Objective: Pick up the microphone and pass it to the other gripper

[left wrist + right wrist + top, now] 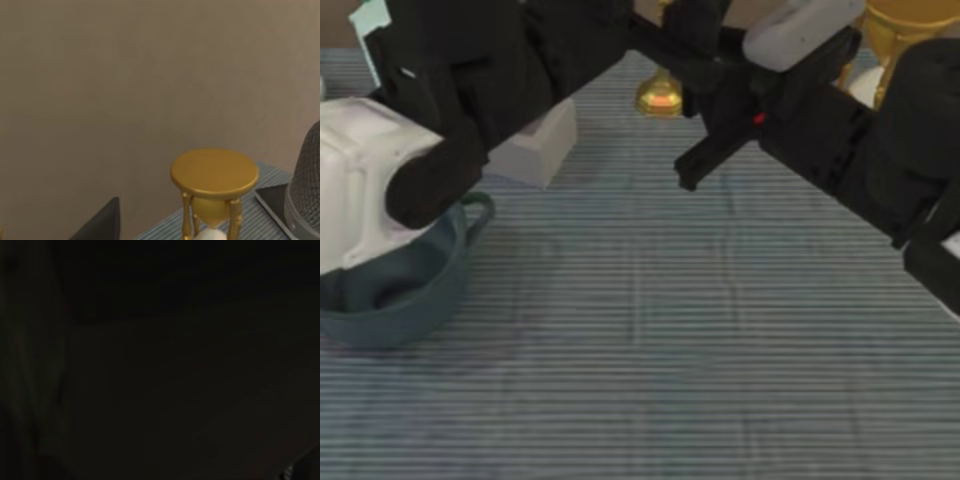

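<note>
The microphone (306, 192) shows only as a grey mesh head at the edge of the left wrist view, close to the camera; its handle is out of view. In the top view it is hidden under the arms. My left gripper (205, 235) is open: one black finger (102, 222) stands far out to the side, and nothing lies in the gap. My left arm (500, 70) reaches across the back of the table. My right arm (840, 130) comes in from the right, its black tip (703, 160) over the back middle. The right wrist view is dark.
A gold hourglass (215, 200) stands at the back right, also seen from above (910, 30). A brass candlestick base (660, 95) sits at the back middle, with a white box (535, 145) to its left. A teal mug (400, 285) is at the left edge. A dark flat panel (272, 200) lies beside the mesh head.
</note>
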Available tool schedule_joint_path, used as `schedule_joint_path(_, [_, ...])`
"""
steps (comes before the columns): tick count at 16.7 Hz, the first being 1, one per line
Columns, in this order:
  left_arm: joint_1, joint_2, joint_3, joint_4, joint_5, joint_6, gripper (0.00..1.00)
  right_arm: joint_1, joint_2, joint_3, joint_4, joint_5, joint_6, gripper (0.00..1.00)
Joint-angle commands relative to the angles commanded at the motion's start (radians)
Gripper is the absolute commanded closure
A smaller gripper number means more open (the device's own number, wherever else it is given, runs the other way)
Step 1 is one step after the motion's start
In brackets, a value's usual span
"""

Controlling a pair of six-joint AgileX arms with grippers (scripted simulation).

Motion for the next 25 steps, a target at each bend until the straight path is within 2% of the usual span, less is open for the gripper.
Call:
schedule_joint_path(12, [0.0,0.0,0.0,0.0,0.0,0.0,0.98,0.0,0.0,0.0,0.0,0.0,0.0,1.0])
schedule_joint_path(21, [0.0,0.0,0.0,0.0,0.0,0.0,1.0,0.0,0.0,0.0,0.0,0.0,0.0,1.0])
schedule_joint_path(25, [0.0,0.0,0.0,0.0,0.0,0.0,1.0,0.0,0.0,0.0,0.0,0.0,0.0,0.7])
